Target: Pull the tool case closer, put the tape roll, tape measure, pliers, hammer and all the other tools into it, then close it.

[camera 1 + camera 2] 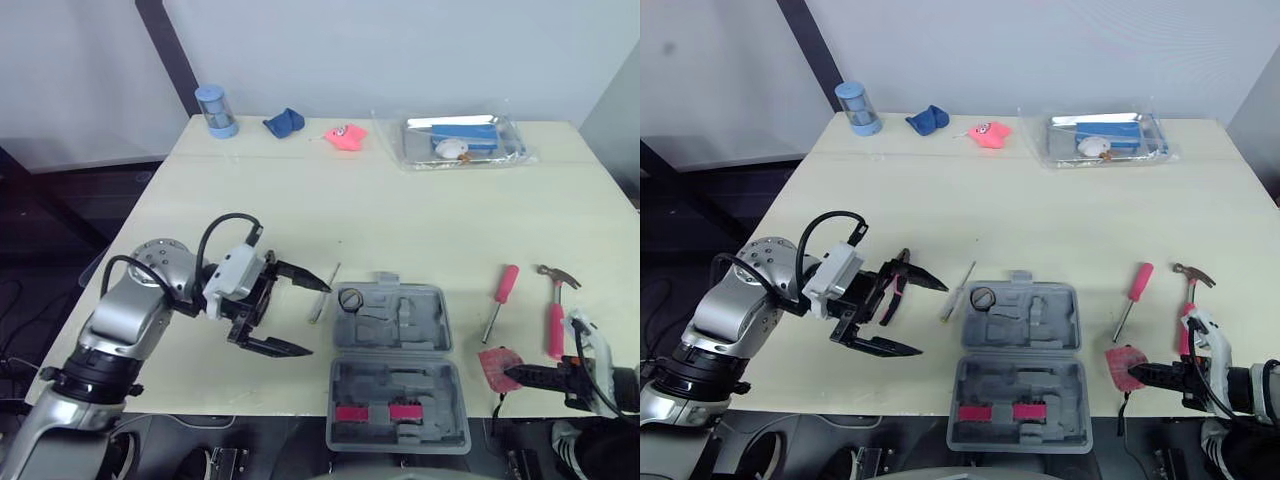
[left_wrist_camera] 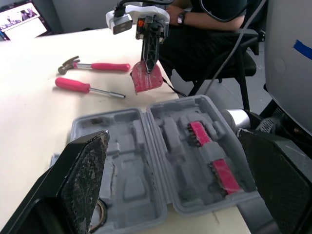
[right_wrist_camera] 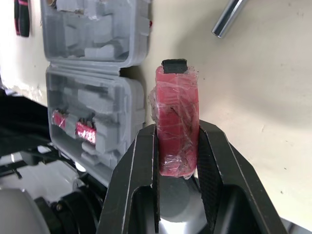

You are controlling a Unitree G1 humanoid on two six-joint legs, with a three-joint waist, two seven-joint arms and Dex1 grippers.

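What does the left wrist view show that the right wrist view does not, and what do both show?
Left wrist view, not the right: the hammer, the red-handled screwdriver, a person's arm, and the left gripper, open. Right wrist view, not the left: the pads pressed on both flat sides of the red tape measure, and the black tab on its top. Both: the right gripper shut on that tape measure, the open grey tool case with pink strips in one half, and the table.
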